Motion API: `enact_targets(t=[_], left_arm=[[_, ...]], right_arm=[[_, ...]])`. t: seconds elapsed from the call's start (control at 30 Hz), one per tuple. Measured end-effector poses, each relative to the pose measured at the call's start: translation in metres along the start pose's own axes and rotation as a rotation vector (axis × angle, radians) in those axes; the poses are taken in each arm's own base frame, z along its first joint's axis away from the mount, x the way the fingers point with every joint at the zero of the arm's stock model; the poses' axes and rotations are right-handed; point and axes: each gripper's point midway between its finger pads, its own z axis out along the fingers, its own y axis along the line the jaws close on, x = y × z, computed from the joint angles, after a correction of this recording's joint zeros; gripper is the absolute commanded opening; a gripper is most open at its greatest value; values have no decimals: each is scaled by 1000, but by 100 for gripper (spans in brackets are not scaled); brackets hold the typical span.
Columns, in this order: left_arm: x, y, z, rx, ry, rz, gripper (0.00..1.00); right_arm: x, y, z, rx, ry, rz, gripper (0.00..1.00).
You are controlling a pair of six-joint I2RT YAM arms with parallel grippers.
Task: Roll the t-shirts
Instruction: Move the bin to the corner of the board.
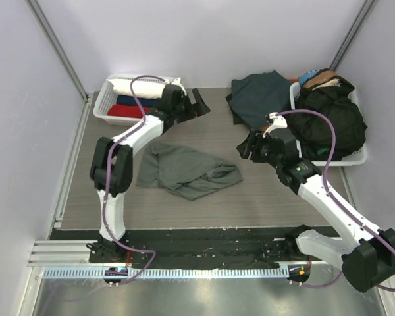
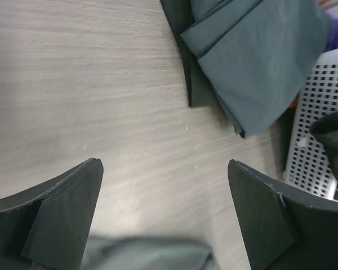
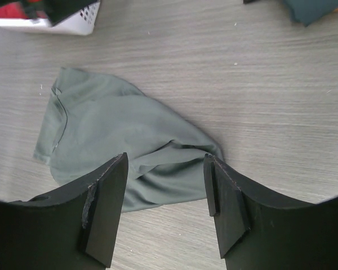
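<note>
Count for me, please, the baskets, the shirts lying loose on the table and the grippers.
Baskets: 2 (left basket, right basket)
Shirts on the table: 2 (grey-green shirt, teal shirt)
Grippers: 2 (left gripper, right gripper)
Total: 6

T-shirt mid table, L basket rear left, R basket rear right

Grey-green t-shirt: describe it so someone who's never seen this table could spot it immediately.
On the wood-grain table, look midway between the white baskets at the far corners, but nearer. The grey-green t-shirt lies crumpled there alone, paler than the dark teal shirt beside the right basket.
</note>
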Motion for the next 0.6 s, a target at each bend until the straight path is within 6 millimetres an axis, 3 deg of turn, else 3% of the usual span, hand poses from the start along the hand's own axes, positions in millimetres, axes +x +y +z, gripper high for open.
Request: enact_targets(t=[0.17, 0.3, 0.47, 0.6], left_arm=[[3, 6, 56, -12, 71, 27, 98], [5, 25, 87, -78, 84, 60, 100], [-14, 53, 110, -176, 42, 102, 100], [-39, 76, 110, -213, -2, 73, 100]], right_arm=[[-11, 0, -9, 2, -49, -13, 64], [-13, 0, -11, 6, -57, -20, 64], [-11, -2, -9, 12, -49, -25, 64], [-6, -5, -6, 20, -34, -28, 64]])
